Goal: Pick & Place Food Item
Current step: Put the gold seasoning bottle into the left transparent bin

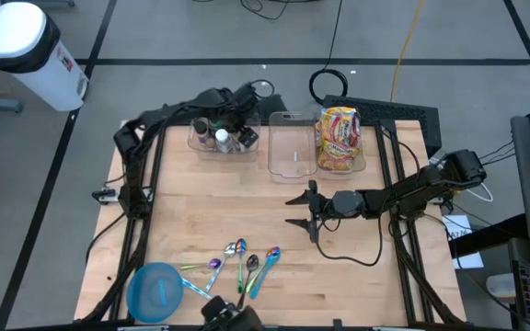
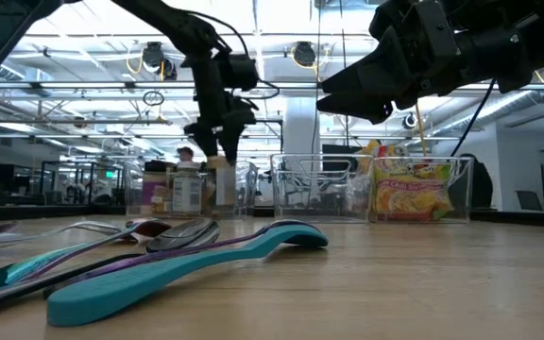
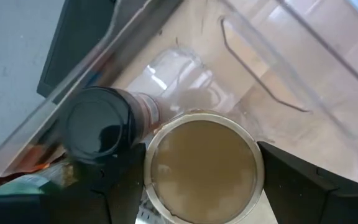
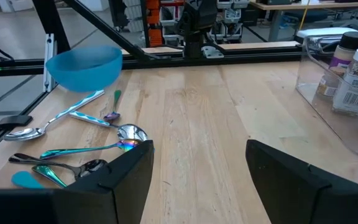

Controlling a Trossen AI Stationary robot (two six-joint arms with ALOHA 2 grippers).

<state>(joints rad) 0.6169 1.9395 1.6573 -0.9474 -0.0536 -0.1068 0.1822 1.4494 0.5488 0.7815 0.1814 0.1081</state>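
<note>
A jar with a tan lid (image 3: 201, 165) stood in the leftmost of three clear bins (image 1: 212, 140) at the far edge of the tabletop (image 1: 219, 221), beside a dark-capped bottle (image 3: 98, 127) and other small containers. The left end effector (image 1: 233, 129) hung straight over that bin, its fingers (image 3: 303, 186) set on either side of the tan lid; whether they gripped it could not be told. The middle bin (image 1: 291, 147) held nothing, and the right bin (image 1: 362, 138) held a yellow snack bag (image 1: 339, 138). The right end effector (image 1: 300, 210) hovered above mid-tabletop, its fingers spread apart and holding nothing. Toward the near edge lay several iridescent spoons (image 1: 242, 262) and a blue bowl (image 1: 157, 291).
</note>
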